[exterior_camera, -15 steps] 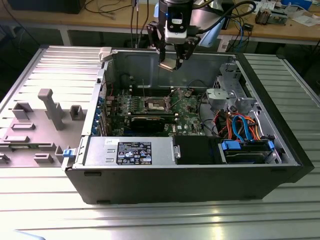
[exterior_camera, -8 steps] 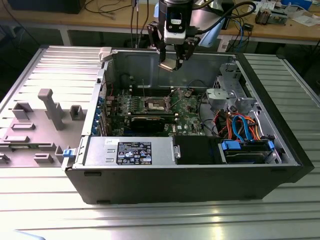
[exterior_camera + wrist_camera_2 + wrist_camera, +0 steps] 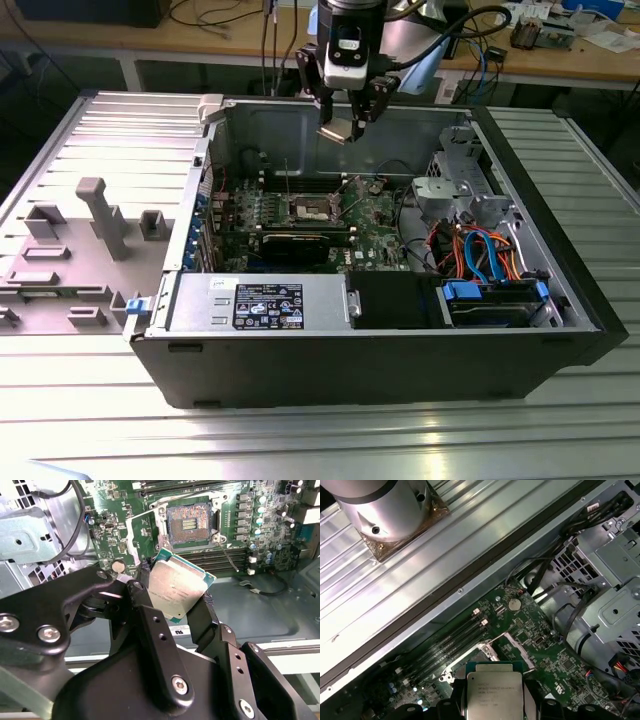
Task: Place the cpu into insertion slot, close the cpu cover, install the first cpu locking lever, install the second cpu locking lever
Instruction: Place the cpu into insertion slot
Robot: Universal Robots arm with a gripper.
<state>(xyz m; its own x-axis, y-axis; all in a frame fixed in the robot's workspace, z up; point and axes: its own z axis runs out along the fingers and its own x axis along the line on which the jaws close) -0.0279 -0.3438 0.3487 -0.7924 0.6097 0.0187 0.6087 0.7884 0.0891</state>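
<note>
Grey plastic blocks sit on the ribbed table at the exterior view's left, beside the open computer case. Moving right, you see a power supply along the near wall. It carries a dark label covered in white print, and behind it lies the green motherboard. Your gripper hangs over the board, clamped on the chip, well above the socket. Further right stands a metal drive cage with blue and orange cables.

The chip is a small flat square with a silvery-grey metal lid, held tilted.

The exterior view gives you the chip's height over the board. The second wrist view gives you the grip: black fingers pinch two opposite edges of the chip, which shows a thin green border. Past it the socket lies uncovered, its dark middle lined with contacts inside a metal rim. In the first wrist view the chip faces you flat, and its lid bears a few lines of faint print. Beyond it you see long black memory slots and a coin battery.
</note>
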